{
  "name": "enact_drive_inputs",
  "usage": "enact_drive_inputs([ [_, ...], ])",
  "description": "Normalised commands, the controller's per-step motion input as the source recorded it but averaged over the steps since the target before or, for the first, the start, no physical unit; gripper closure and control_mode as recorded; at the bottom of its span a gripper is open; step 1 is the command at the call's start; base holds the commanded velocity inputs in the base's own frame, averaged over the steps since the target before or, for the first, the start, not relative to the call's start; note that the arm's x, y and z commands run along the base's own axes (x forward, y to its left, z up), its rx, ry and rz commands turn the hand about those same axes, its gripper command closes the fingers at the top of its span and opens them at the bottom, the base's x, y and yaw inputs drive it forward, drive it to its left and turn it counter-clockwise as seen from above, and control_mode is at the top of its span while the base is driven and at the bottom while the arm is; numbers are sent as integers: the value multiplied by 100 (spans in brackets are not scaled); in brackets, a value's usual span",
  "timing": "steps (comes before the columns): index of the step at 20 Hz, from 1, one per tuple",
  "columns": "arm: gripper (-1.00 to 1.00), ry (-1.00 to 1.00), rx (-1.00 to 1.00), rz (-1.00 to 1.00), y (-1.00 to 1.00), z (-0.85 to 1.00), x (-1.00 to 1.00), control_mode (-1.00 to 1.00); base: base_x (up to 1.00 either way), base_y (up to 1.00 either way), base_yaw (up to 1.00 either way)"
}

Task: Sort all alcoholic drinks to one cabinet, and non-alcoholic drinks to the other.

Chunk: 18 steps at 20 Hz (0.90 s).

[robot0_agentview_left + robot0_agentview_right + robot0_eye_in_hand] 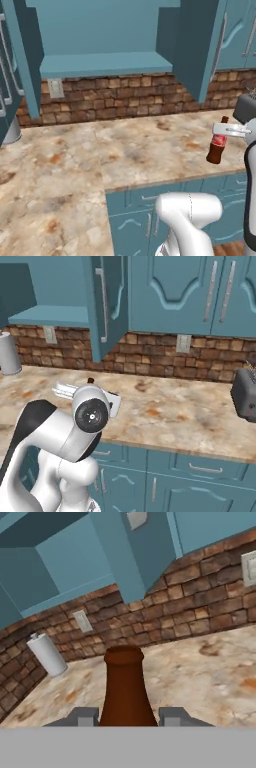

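The claw (226, 131) is pinching the dark brown bottle (217, 145) by its neck, one finger (82, 716) on each side, and holds it lifted, tilted a little, above the table (75, 160) near its front edge. The open cabinet (105, 62) above the brick wall shows a bare shelf, its door (200, 47) swung out. A grey cylinder (9, 353), perhaps a paper roll, stands at the back edge, a toaster (245, 393) far right.

Dark brown bottle (218, 145) with red label. Bench (75, 155) mottled beige marble with rusty orange blotches. Cabinets (105, 35) teal blue. Wall (120, 97) brown and tan brick. Paper towel roll (47, 654) pale grey-white. Toaster (245, 393) dark grey. Arm (60, 431) white, black joints.
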Motion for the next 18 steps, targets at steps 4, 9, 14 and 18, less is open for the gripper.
enact_drive_inputs([
  [4, 100, 0, 0, 0, 0, 0, 0, 100, 0, 38, 29],
  [9, 100, 0, 0, 0, 0, 0, 0, 100, 2, 55, 4],
  [14, 100, 0, 0, 0, 0, 0, 0, 100, 2, 49, 12],
  [18, 100, 0, 0, 0, 0, 0, 0, 100, 0, 39, 32],
])
